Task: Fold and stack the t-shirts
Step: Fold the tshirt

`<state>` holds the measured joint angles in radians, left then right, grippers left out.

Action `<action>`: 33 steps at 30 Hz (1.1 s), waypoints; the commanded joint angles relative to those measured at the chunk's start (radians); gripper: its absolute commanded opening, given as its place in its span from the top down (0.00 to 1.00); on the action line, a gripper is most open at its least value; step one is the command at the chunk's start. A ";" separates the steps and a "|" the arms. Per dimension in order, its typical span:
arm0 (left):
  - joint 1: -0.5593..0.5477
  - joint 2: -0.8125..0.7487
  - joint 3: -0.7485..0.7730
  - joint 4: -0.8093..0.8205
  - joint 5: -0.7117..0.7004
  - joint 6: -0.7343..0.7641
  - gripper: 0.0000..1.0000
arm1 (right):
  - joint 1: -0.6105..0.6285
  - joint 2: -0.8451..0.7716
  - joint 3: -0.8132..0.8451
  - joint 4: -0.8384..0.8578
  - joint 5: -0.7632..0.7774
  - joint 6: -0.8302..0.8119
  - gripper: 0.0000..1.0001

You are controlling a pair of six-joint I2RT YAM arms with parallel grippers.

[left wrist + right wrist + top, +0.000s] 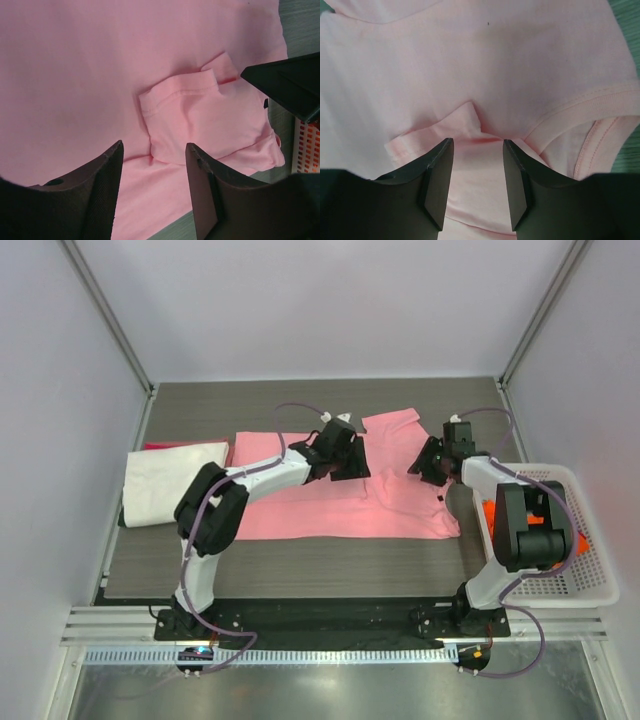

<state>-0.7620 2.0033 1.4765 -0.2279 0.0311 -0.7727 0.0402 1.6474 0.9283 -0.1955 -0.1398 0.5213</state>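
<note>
A light pink t-shirt (330,502) lies spread across the middle of the table. My left gripper (348,455) hovers open and empty over its upper middle. In the left wrist view the gripper (154,145) sits just short of a folded-in sleeve (200,115). My right gripper (422,462) is open and empty over the shirt's right part. In the right wrist view the gripper (478,141) is above a creased fold (445,134) beside the neckline (587,122). A folded cream-white shirt (170,480) lies at the left on a red one (165,446). An orange shirt (490,512) lies in the basket.
A white plastic mesh basket (590,540) stands at the right edge of the table, close to the right arm; it also shows in the left wrist view (307,145). White walls and frame posts enclose the table on three sides. The right gripper's body (290,85) shows in the left wrist view.
</note>
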 commanded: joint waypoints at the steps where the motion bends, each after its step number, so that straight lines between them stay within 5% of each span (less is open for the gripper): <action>1: -0.025 0.034 0.071 0.042 0.058 0.019 0.47 | 0.004 0.025 0.058 0.074 -0.015 0.014 0.50; 9: -0.048 0.121 0.134 0.098 0.110 -0.016 0.60 | 0.058 0.022 0.008 0.079 -0.046 0.026 0.53; 22: -0.049 0.213 0.156 0.136 0.104 -0.017 0.73 | 0.063 -0.231 -0.244 0.156 -0.127 0.029 0.53; 33: -0.049 0.232 0.119 0.183 0.104 -0.016 0.75 | 0.061 -0.166 -0.086 0.048 0.060 0.002 0.55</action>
<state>-0.8131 2.2288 1.6127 -0.0933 0.1226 -0.7853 0.1028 1.4567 0.7490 -0.1329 -0.1658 0.5488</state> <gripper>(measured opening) 0.256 0.455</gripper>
